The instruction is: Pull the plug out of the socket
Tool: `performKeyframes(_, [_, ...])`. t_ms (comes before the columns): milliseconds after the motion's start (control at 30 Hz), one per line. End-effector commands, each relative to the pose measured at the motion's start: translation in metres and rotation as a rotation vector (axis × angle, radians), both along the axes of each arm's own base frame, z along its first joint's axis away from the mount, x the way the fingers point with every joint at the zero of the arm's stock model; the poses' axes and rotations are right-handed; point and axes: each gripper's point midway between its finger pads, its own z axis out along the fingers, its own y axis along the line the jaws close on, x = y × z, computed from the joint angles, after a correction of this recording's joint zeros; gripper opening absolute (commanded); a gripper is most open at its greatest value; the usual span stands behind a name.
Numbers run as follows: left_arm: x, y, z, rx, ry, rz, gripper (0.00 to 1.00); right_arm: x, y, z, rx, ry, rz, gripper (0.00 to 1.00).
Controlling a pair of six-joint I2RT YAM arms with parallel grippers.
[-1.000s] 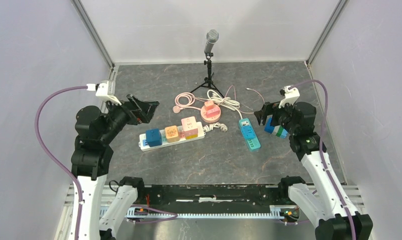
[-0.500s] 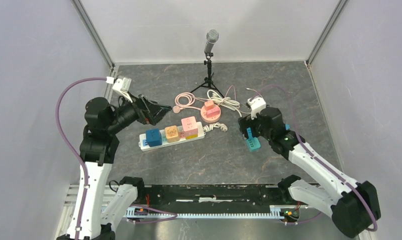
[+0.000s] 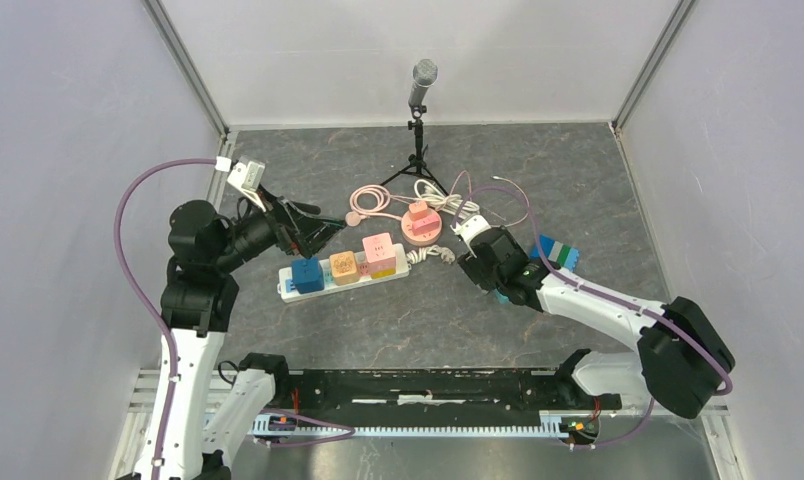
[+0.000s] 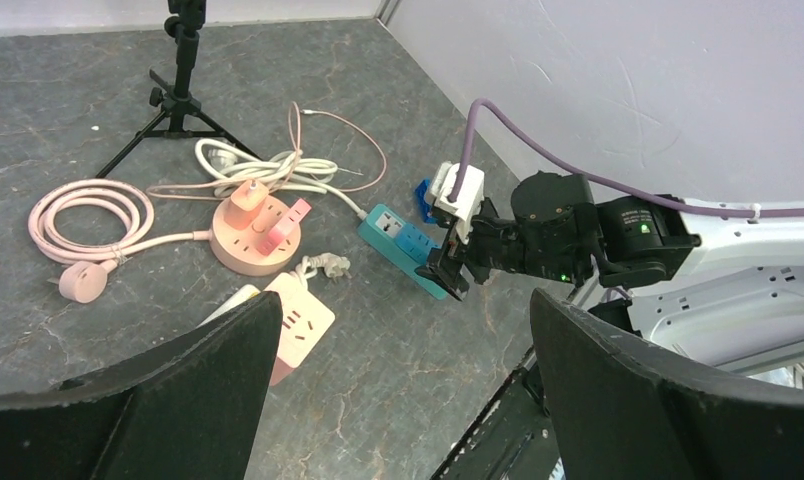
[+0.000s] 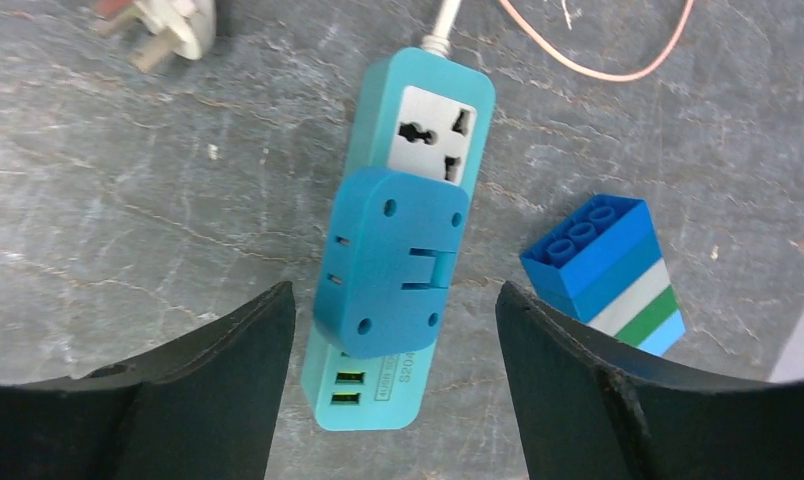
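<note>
A blue plug (image 5: 390, 262) sits in a teal power strip (image 5: 418, 130) lying on the grey table. My right gripper (image 5: 393, 292) hangs over it, open, one finger on each side of the plug with a gap on both sides. From above, the right gripper (image 3: 478, 262) covers most of the strip, of which only an end (image 3: 500, 296) shows. My left gripper (image 3: 313, 228) hovers open and empty above a white power strip (image 3: 343, 275). In the left wrist view the left gripper (image 4: 406, 300) looks across at the teal strip (image 4: 403, 235).
The white strip carries blue, orange and pink plugs. A round pink socket (image 3: 422, 224) with a coiled cable lies behind it. A microphone tripod (image 3: 418, 120) stands at the back. A blue, white and green block (image 5: 603, 265) lies just right of the teal strip.
My right arm came down low over the teal strip, and its jaws narrowed slightly. The left arm shifted a little to the right.
</note>
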Motion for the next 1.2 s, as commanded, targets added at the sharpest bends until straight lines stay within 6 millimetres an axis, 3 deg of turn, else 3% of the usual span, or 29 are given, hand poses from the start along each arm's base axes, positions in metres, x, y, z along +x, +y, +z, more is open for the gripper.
performKeyframes(0, [-0.005,-0.005,0.009,-0.034,-0.014,-0.031,1.0,0.019,-0.006,0.018,-0.03,-0.093,-0.088,0.74])
performKeyframes(300, [-0.006,-0.005,0.007,-0.04,-0.005,-0.026,1.0,0.017,0.005,0.019,0.033,-0.069,-0.068,0.29])
performKeyframes(767, [-0.011,-0.018,0.005,-0.172,0.069,-0.088,1.0,0.018,0.024,0.033,0.187,-0.027,-0.062,0.0])
performKeyframes(933, [-0.009,-0.032,-0.005,-0.213,0.14,-0.102,1.0,0.016,0.025,0.032,0.189,0.007,-0.068,0.0])
performKeyframes(1067, [-0.011,-0.056,-0.018,-0.206,0.197,-0.125,1.0,0.015,0.025,0.034,0.194,0.008,-0.069,0.01])
performKeyframes(1100, [-0.01,-0.063,-0.022,-0.202,0.218,-0.127,1.0,0.014,0.025,0.033,0.194,0.01,-0.069,0.05])
performKeyframes(1167, [-0.009,-0.078,-0.032,-0.2,0.267,-0.129,0.94,0.013,0.025,0.032,0.197,0.007,-0.067,0.26])
